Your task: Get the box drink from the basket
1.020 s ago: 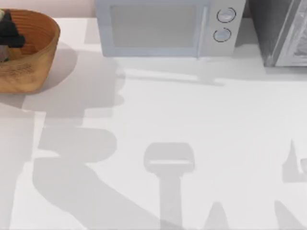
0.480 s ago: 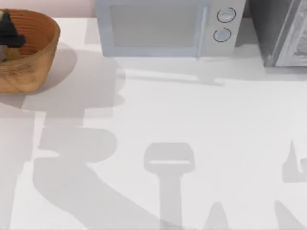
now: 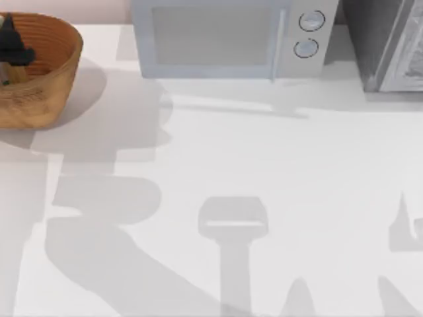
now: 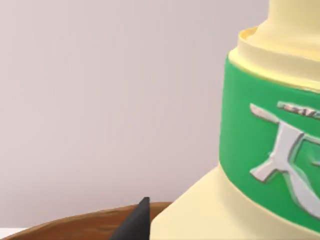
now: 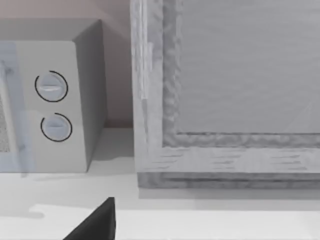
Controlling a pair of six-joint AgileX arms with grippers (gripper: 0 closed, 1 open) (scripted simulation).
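Basket [image 3: 46, 72] sits far left; our left gripper [image 3: 13, 46] pinches the box drink [image 4: 260, 150] inside. Next we judge 1 straight lift clears the rim.

The bench [image 3: 264, 172] lies open from its centre out to 3, 6 and 9 o'clock, with nothing standing there but shadows. Along 12 o'clock a microwave [image 3: 231, 38] blocks the back edge, and a grey cabinet [image 3: 390, 43] walls off 1 to 2 o'clock (a narrow gap separates the two). At 10 o'clock the basket [image 3: 56, 79] takes the corner, its mouth partly taken up by the left hand [image 3: 13, 46].
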